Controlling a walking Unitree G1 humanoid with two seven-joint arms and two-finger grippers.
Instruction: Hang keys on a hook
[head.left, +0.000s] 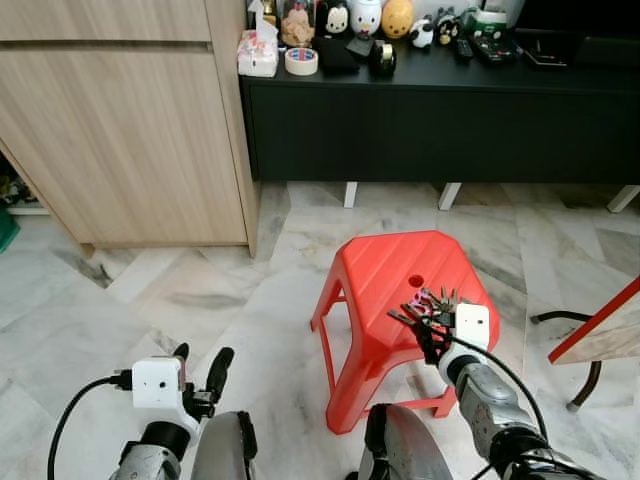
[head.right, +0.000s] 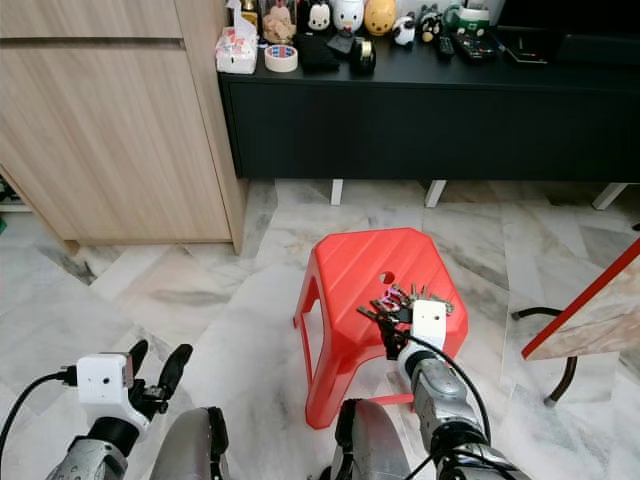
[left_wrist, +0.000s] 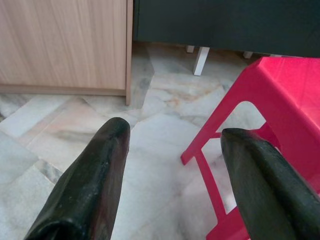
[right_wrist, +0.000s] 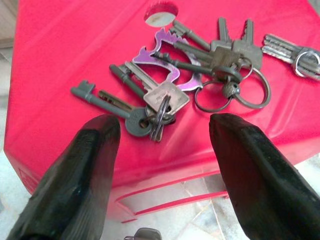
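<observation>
Bunch of grey metal keys on rings with a purple metal charm (right_wrist: 187, 80) lying on top of red plastic stool (head.left: 385, 275) near its round hole, right gripper (right_wrist: 165, 145) just beside them with fingers apart, left gripper (left_wrist: 172, 165) spread wide, at about seat height over marble floor (head.left: 200, 300).

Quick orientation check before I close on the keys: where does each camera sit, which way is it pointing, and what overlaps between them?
Left eye, right eye: head stereo pair, looking forward and down at the red stool, keys, black sideboard; both arms show.
Left wrist: along the open left claw, over marble floor toward the wooden cabinet.
Right wrist: along the open right claw, just above the keys.
Shared: all show the stool; eyes and right wrist share the keys.
</observation>
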